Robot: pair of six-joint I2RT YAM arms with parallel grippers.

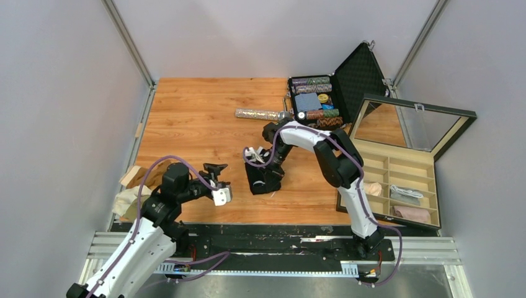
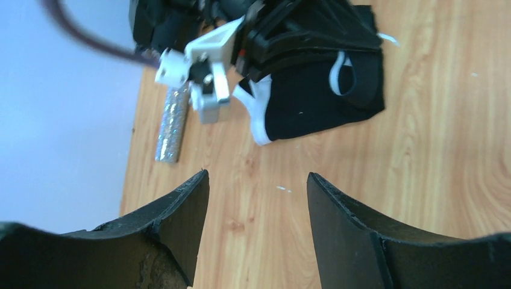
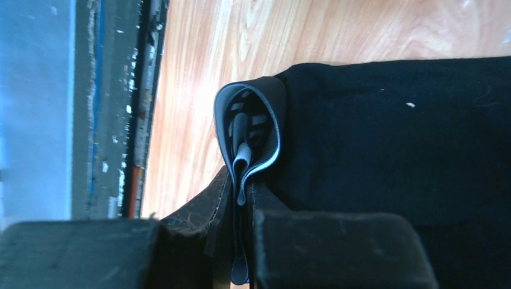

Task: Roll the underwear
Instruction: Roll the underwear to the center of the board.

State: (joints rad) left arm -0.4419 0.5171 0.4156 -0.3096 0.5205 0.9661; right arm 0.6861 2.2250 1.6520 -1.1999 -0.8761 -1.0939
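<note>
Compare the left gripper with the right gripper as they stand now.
The left gripper stands open, while the right gripper is shut. The left gripper holds nothing, while the right gripper pinches a folded edge of the black underwear. The left gripper sits apart from that garment, over the bare wooden table, while the right gripper is on it. Both face the same garment.
</note>
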